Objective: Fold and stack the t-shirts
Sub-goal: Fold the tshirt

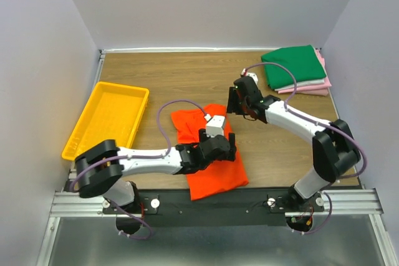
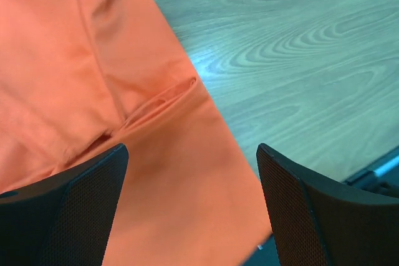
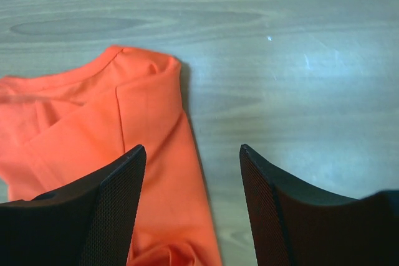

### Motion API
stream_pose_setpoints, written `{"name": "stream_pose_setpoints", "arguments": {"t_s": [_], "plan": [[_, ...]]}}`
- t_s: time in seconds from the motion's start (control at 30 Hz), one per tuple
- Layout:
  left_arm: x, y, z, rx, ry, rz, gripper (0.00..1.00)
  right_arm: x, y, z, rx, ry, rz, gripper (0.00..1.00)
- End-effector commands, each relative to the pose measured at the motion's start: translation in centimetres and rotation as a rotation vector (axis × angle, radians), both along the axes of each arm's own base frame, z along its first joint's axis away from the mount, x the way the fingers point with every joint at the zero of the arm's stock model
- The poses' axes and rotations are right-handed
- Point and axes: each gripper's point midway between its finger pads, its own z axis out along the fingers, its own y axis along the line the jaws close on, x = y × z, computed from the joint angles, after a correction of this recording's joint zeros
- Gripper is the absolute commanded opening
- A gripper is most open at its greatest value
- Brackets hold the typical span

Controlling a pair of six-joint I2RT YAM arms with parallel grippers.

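- Nothing pins the orange t-shirt [image 1: 218, 179], so its turned-over layers could slip apart. The seam and loose pleat in the left wrist view look likely to shift.
- A pinch here could take only the top layer, or drag the lower one along, and skew the fold.
- The right gripper [image 3: 191, 147] has mostly bare wood between its fingers. If it closes where it is, it would probably miss the cloth or catch just the hem.
- The shirt lies at a slant in the lower centre of the overhead view, so carrying it crooked would make an untidy pile.
- The left gripper [image 2: 190, 147] is spread wide and holds nothing. It is above the shirt's right edge, with cloth under the left finger and table under the right.
- The right gripper is also parted and empty, beside the shirt's upper corner.
- The folded stack with the green t-shirt [image 1: 293, 66] on top sits upper right. The yellow tray [image 1: 109, 116] sits on the left.
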Motion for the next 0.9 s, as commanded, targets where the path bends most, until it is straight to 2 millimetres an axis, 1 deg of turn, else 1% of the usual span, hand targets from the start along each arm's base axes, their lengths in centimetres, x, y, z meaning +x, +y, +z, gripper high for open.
{"name": "stream_pose_setpoints", "arguments": {"t_s": [0.0,0.07,0.1,0.17,0.33,0.37,0.47,0.5,0.57,0.67,0.73,0.87], "plan": [[0.8,-2.2,-2.0,0.033,-0.05,-0.068,0.92,3.8,2.1,-0.4,0.055,-0.031,0.097,0.68],[0.8,-2.5,-3.4,0.059,-0.032,-0.075,0.92,4.7,2.4,-0.8,0.059,-0.028,0.098,0.68],[0.6,-2.3,-4.7,0.087,-0.016,-0.076,0.93,4.9,2.4,-2.0,0.054,-0.004,0.104,0.67],[0.4,-2.1,-6.3,0.108,0.004,-0.08,0.92,5.4,2.5,-2.7,0.058,0.009,0.107,0.66],[-0.4,-1.3,-8.8,0.13,0.027,-0.107,0.93,6.2,2.9,-5.2,0.088,0.056,0.132,0.61],[-0.6,-1.1,-9.3,0.139,0.034,-0.115,0.93,6.3,3.2,-5.3,0.103,0.06,0.142,0.6],[-1.1,-0.3,-10.2,0.153,0.045,-0.125,0.93,6.5,3.4,-6.0,0.111,0.07,0.146,0.58],[-1.3,0.0,-10.5,0.16,0.047,-0.129,0.93,6.4,4.1,-5.9,0.138,0.075,0.17,0.57],[-1.8,0.6,-10.9,0.168,0.05,-0.142,0.93,6.6,4.3,-6.4,0.144,0.087,0.174,0.55],[-2.4,1.7,-11.6,0.19,0.054,-0.156,0.92,6.5,4.2,-6.8,0.147,0.096,0.17,0.5],[-3.0,2.3,-12.3,0.208,0.063,-0.17,0.92,6.6,3.9,-6.9,0.137,0.095,0.161,0.49],[-4.0,2.8,-12.9,0.221,0.072,-0.199,0.92,7.1,3.6,-7.1,0.133,0.092,0.156,0.47]]}}
